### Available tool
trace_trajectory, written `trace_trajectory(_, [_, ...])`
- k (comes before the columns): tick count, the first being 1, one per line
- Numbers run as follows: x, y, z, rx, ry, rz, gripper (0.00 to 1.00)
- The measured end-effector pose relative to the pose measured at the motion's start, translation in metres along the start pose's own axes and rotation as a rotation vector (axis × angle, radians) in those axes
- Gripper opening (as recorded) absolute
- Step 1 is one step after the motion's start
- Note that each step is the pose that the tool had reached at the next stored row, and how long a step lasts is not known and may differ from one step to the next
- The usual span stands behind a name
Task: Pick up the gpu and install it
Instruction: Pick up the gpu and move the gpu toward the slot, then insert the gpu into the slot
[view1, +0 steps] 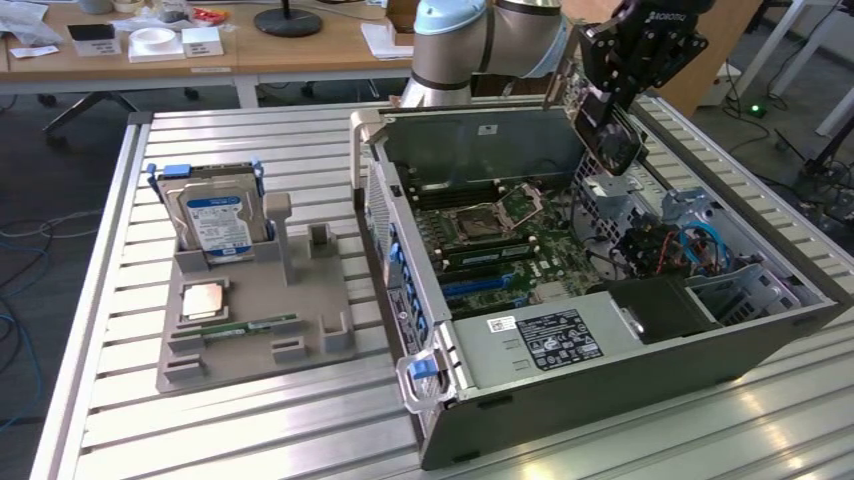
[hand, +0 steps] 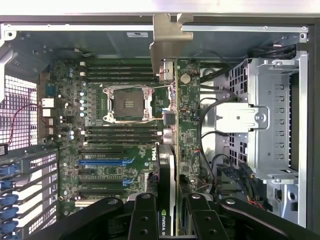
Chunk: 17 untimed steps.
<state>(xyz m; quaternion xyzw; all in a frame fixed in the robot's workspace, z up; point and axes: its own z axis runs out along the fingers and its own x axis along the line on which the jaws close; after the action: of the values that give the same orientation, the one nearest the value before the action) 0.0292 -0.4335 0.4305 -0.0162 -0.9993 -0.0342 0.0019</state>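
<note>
The gripper (view1: 614, 100), lettered ROBOTIQ as far as I can read it, is clamped on the one gpu (hand: 166, 185). It holds the card on edge above the motherboard (hand: 115, 165) inside the open case (view1: 561, 400), with the card's silvery bracket (hand: 170, 35) toward the far wall. A green NVIDIA logo shows on the card and DELL on the board, while on the counter (view1: 267, 430) a grey holder (view1: 320, 345) carries one hard drive (view1: 214, 225) with a blue-white label, one memory stick (view1: 254, 326) and one chip (view1: 203, 300).
</note>
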Motion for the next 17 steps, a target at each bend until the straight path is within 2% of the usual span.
trace_trajectory(17, [0.0004,0.0000,0.0000,0.0000,-0.0007,-0.002,0.26])
